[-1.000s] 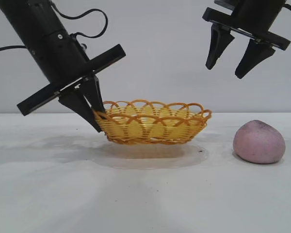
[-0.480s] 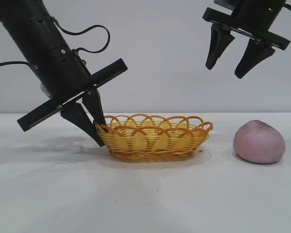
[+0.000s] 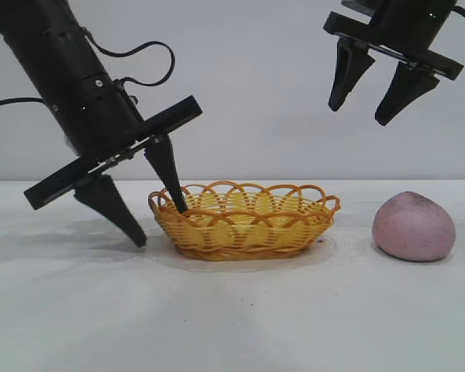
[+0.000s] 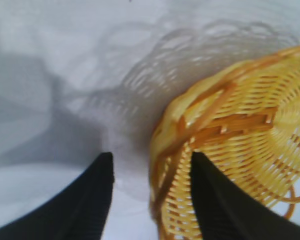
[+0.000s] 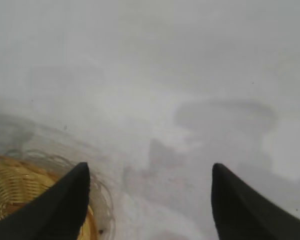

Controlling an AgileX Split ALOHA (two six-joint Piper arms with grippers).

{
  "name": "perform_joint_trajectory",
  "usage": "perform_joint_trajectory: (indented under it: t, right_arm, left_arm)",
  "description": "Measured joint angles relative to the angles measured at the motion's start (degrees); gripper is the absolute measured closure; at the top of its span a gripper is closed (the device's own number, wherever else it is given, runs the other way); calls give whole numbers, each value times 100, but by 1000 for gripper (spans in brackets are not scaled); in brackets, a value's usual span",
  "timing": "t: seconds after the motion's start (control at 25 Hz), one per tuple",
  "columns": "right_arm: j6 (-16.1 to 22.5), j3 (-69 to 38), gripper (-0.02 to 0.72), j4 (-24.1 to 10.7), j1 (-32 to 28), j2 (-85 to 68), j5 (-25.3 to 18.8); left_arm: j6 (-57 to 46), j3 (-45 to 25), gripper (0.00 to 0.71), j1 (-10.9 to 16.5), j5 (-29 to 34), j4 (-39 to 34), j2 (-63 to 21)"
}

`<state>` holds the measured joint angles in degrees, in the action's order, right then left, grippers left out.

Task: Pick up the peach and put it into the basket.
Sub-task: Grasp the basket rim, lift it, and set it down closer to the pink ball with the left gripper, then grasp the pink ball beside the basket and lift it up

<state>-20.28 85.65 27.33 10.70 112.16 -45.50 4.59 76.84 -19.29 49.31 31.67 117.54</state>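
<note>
The yellow wicker basket (image 3: 244,221) with its orange-brown looped rim rests flat on the white table. My left gripper (image 3: 161,225) is open and straddles the basket's left rim, one finger inside and one outside near the table. The left wrist view shows that rim (image 4: 162,150) between the spread jaws of the left gripper (image 4: 151,157), with neither finger pressing on it. The pink-mauve peach (image 3: 414,226) lies on the table to the right of the basket, untouched. My right gripper (image 3: 358,115) hangs open high above the gap between basket and peach, holding nothing.
The white table (image 3: 232,318) runs forward with bare surface in front of the basket and peach. A grey wall stands behind. The right wrist view shows the right gripper (image 5: 150,165) over bare table, with the basket's edge (image 5: 15,190) at one side.
The left gripper went from shut on the basket's left rim to open, letting it go. The basket came down from a raised tilt to lie flat. The right arm stayed still.
</note>
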Motion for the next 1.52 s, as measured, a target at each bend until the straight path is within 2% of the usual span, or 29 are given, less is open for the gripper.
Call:
perform_joint_trajectory:
  t: [0.04,0.08,0.28,0.48,0.76,0.88,1.12,1.28,1.4,1.52]
  right_arm:
    - [0,0,260,0,0,0,0]
    - [0,0,260,0,0,0,0]
    - [0,0,260,0,0,0,-53]
    - [0,0,260,0,0,0,-138]
    - [0,0,260,0,0,0,-148]
    - [0,0,260,0,0,0,-148]
    - [0,0,260,0,0,0,-148]
    - [0,0,260,0,0,0,-148]
    - [0,0,260,0,0,0,-148]
    - [0,0,260,0,0,0,-156]
  left_arm:
    - [0,133,212,0,132,-173,-11]
    - [0,269,171,0,239,-350,-11]
    - [0,976,186,0,724,-1089,-11]
    - [0,1659,186,0,1108,-2191,-11]
    - [-183,1878,186,30,1471,-3686,-11]
    - [-253,1878,186,253,1504,-3767,-11]
    - [-277,1878,186,954,1935,-3756,-11]
    - [-287,1863,186,1347,1985,-3733,-25]
    - [-287,1685,186,1475,1999,-3675,-181]
    - [-287,1441,186,1487,2029,-3581,-497]
